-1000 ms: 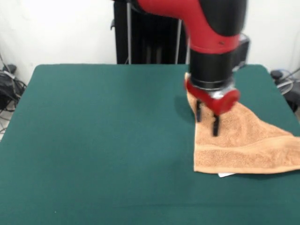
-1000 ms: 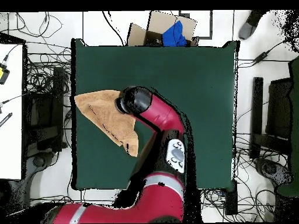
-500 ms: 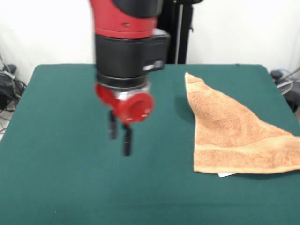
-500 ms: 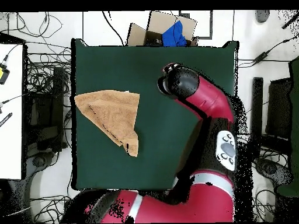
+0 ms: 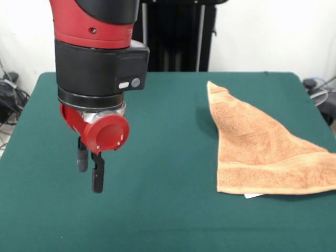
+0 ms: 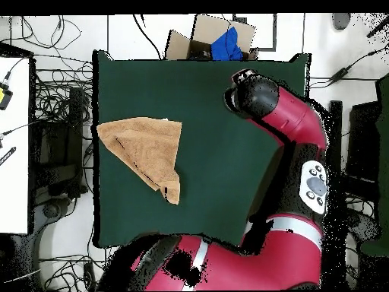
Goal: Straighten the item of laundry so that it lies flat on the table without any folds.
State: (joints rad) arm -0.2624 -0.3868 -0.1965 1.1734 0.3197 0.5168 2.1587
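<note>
The gripper [image 5: 90, 169] hangs above bare green table [image 5: 168, 220], its two dark fingers [image 5: 97, 173] pointing downward, set close together with only a narrow gap between them and nothing held. The towel [image 5: 262, 152] lies well apart from the gripper, off to the gripper's side at the opposite half of the table, and no part of it touches the arm [image 6: 292, 137]. In the overhead view the arm's head [image 6: 251, 97] stands over one side of the table [image 6: 213, 152] while the towel [image 6: 146, 148] rests near the opposite edge, with a broad strip of bare cloth between them. Beyond the table's edge farthest from the robot's base, nearer to the arm's head than to the towel, sits an open cardboard box [image 6: 199, 38] with a blue object [image 6: 228, 44] lying in it. The towel is light orange-tan terry cloth, folded over on itself into a roughly triangular outline: one narrow tip points toward the far table edge in the front view, and the wide end spreads toward the table's side edge. A woven stripe band [image 5: 283, 170] runs along the wide lower border, and a small white tag [image 5: 253, 196] peeks out from beneath that border. The surface lies low against the table with soft creases.
</note>
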